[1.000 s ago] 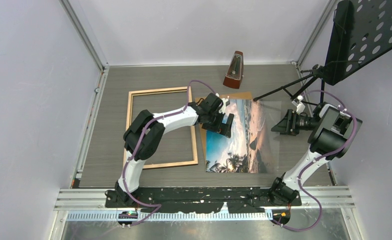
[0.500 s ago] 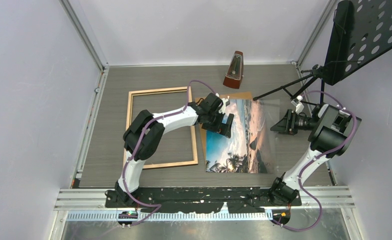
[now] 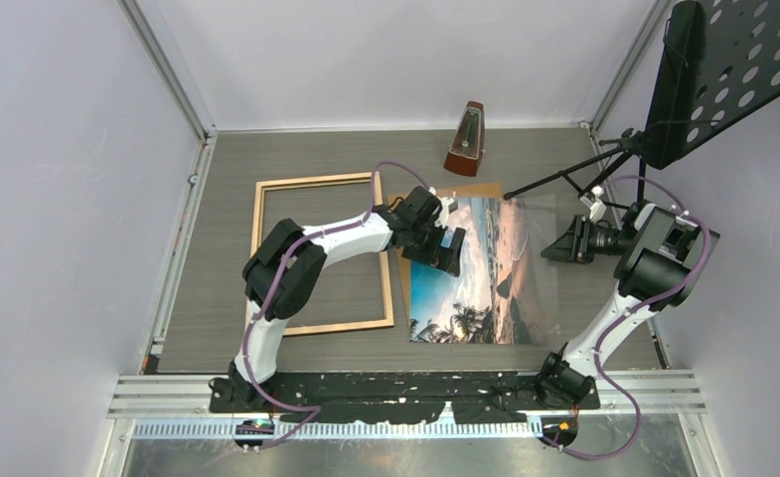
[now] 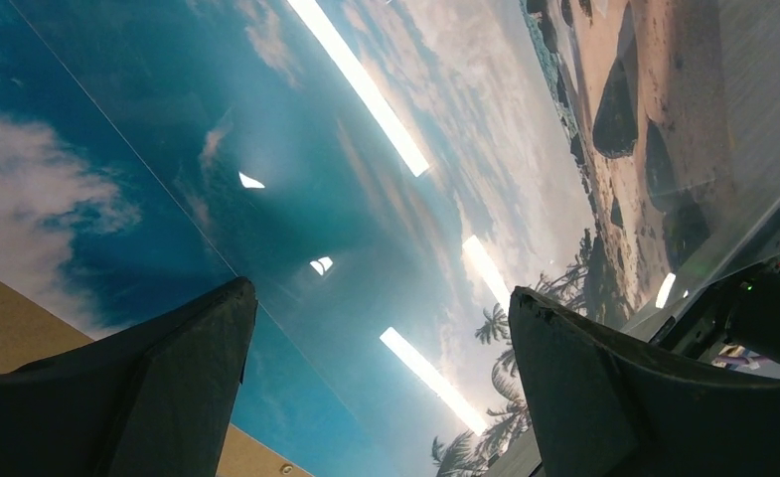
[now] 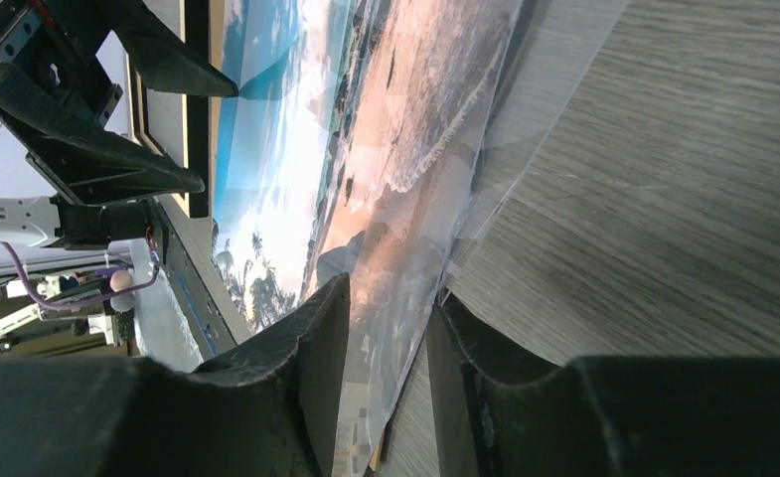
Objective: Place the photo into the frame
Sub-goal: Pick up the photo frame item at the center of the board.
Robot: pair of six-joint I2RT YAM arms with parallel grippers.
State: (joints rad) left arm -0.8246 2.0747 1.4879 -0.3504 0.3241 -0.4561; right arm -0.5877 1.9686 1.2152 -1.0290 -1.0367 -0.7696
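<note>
Photo [image 3: 475, 288]: lies picture side up on the tabletop [image 3: 266, 159], just right of the frame, on top of a brown backing board [image 3: 480, 188] that shows past its far and left edges.
Frame [image 3: 318, 182]: flat on the tabletop, left of the photo, with the left arm reaching across it.
Left pincer [image 3: 450, 253]: fingers wide apart, poised over the far left part of the photo, in the blue sky area.
Right pincer [image 5: 386, 288]: fingers narrowly apart, one on each side of the clear sheet's right edge.
Clear sheet [image 5: 554, 70]: lies along the photo's right side and extends past it.
Metronome [image 3: 466, 139]: upright, beyond the photo.
</note>
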